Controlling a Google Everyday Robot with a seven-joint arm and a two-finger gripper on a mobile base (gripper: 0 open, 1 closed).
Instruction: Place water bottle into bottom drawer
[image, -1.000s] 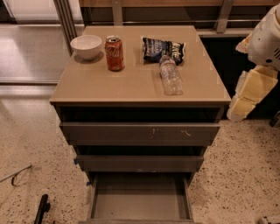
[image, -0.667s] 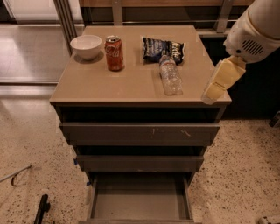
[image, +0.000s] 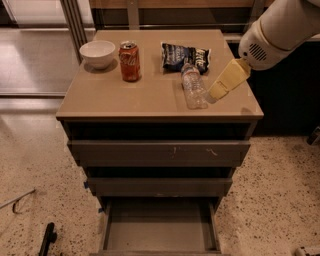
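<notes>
Broadly, the task has barely begun. The cabinet (image: 150, 97) fills the middle of the view, its tan top carrying all the loose items. The robot's white arm (image: 285, 25) reaches in from the upper right corner. At the foot of the cabinet the bottom drawer (image: 160, 232) stands pulled out, its plain grey floor bare and ready to receive something; the two wider drawers (image: 159, 152) above it show scuffed fronts.

The pale yellow gripper (image: 214, 94) slants down over the right part of the top, its tip just beside the water bottle (image: 192, 86). How far open it is cannot be told, and it appears to have hold of nothing. The bottle lies on its side, cap pointing away, next to a dark snack bag (image: 186, 54). Farther left sit a white bowl (image: 97, 52) and an orange-red soda can (image: 130, 61), well apart from the bottle.

So the drawer is open, but grasping, lifting, carrying down and releasing are all left.
</notes>
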